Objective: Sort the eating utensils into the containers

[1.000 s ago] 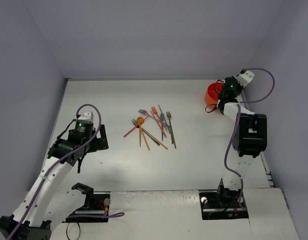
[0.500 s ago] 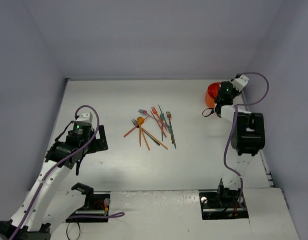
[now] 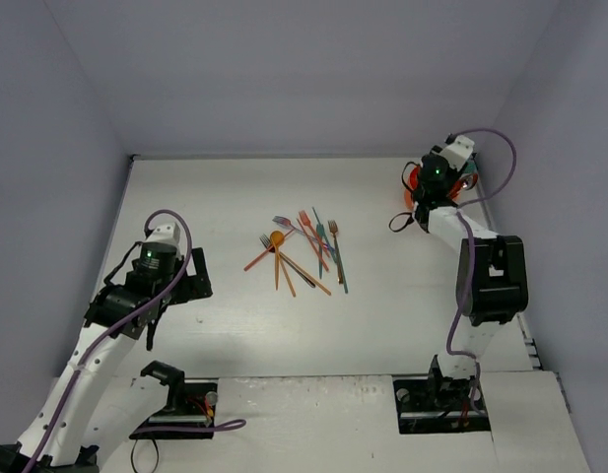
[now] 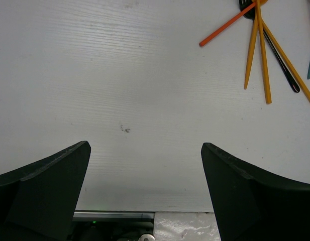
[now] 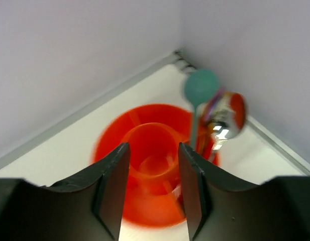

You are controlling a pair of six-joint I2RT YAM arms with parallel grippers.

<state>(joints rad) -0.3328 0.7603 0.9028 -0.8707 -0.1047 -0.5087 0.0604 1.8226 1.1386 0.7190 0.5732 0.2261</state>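
Pale lavender walls (image 3: pixel 304 79) enclose a white table (image 3: pixel 382 325) on three sides; the left arm (image 3: pixel 106 335) reaches over the near-left area and the right arm (image 3: pixel 491 276) extends to the far-right corner. Left gripper (image 4: pixel 144 145): fingers set wide apart, nothing between them, positioned above bare table surface; orange sticks (image 4: pixel 255 50) lie ahead and to its right. Right gripper (image 5: pixel 153 148): fingers parted with a clear gap, clamped on nothing, directly above the orange container (image 5: pixel 155 110). Loose utensils (image 3: pixel 304 246) lie in a crossed pile at the centre of the table, well apart from both grippers. The container stands in the far-right corner near the walls; an inner ring divides it. A teal spoon (image 5: pixel 201 85) and a metallic spoon (image 5: pixel 225 118) stand bowl-up in its right side; the exact compartment cannot be determined.
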